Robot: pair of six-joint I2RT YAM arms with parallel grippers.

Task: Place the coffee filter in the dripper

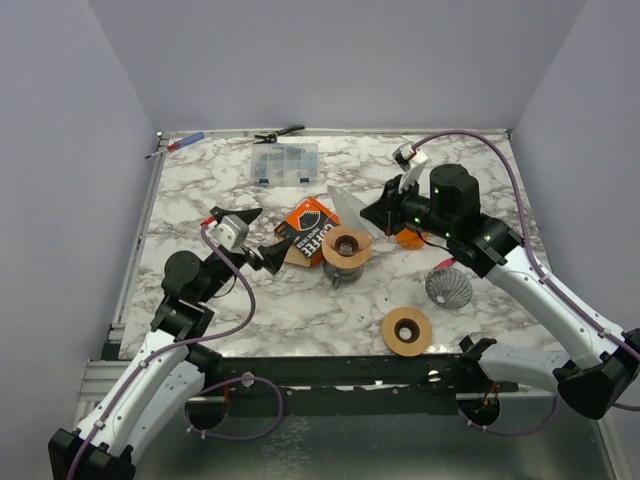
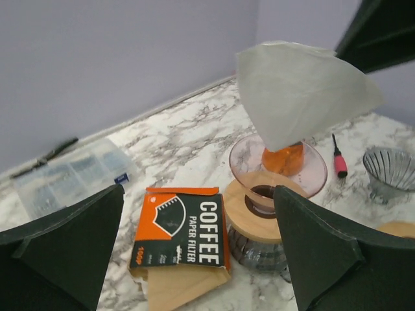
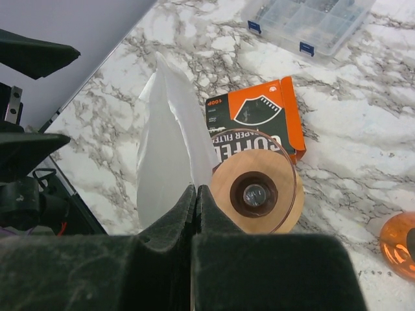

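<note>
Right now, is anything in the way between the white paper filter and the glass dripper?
Nothing visible. The right pincer holds the white paper cone filter close by the wood-collared clear glass dripper, whose mouth looks empty.

The white paper filter (image 2: 298,91), flattened, hangs narrow end down close over the clear, wood-collared dripper (image 2: 279,170), which stands upright.

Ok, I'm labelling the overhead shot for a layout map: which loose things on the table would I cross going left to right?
The screwdriver → clear parts box → dripper → wooden ring. Left out for overlap: filter packet, paper filter, wire basket.
</note>
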